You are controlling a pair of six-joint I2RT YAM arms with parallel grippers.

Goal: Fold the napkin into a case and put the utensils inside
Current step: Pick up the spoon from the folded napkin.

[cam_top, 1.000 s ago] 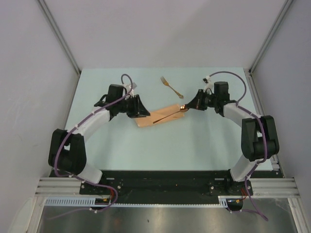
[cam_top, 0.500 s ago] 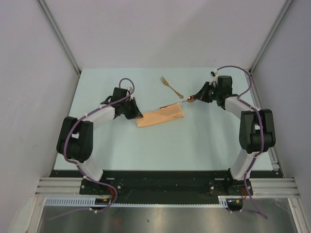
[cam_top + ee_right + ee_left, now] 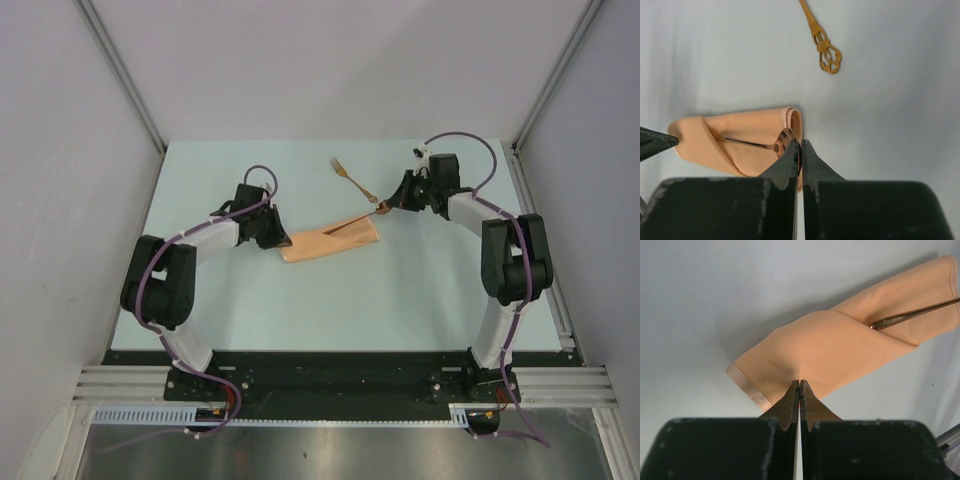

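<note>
No readable text, labels or numbers anywhere.

Here's the napkin (image 3: 330,242), peach-orange and plain, folded into a narrow strip lying flat, running from 8 o'clock up to 2 o'clock in the overhead view. One flap crosses it on the diagonal, making a pocket. The spoon (image 3: 352,221), thin and copper-gold, has its handle tip at the edge of that flap, and its bowl pokes out past the napkin's 2 o'clock end. The fork (image 3: 352,180) lies apart at the napkin's 12 o'clock, tines toward 11 o'clock, its ornate handle toward 5 o'clock.
</note>
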